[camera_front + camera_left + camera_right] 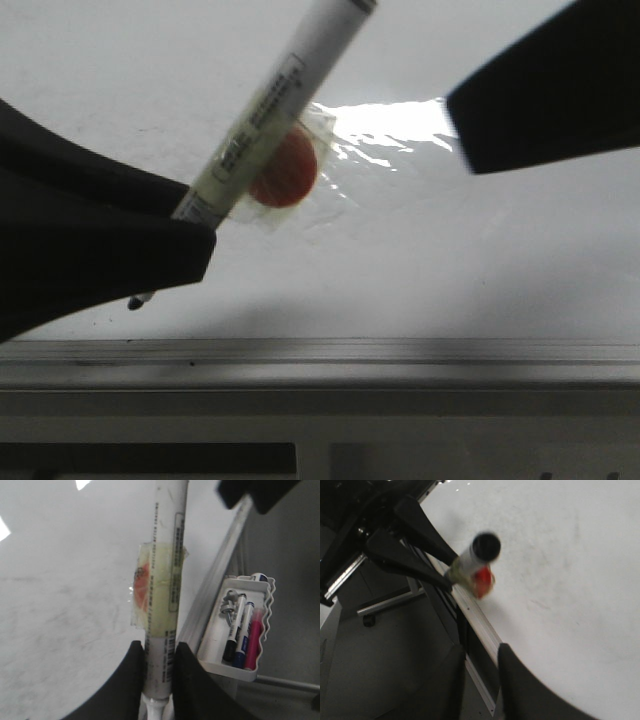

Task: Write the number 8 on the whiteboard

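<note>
The whiteboard is glossy white with a bright reflection, and no number 8 shows on it in any view. My left gripper is shut on a white marker pen, gripping it near its tip end. The pen's small black tip pokes out below the fingers, close to the board; I cannot tell whether it touches. In the left wrist view the fingers clamp the pen on both sides. My right gripper hovers at the upper right, open and empty, apart from the pen.
An orange disc under clear tape is stuck to the pen's barrel. The grey metal edge rail runs along the board's near edge. A white tray with several markers hangs beside the rail.
</note>
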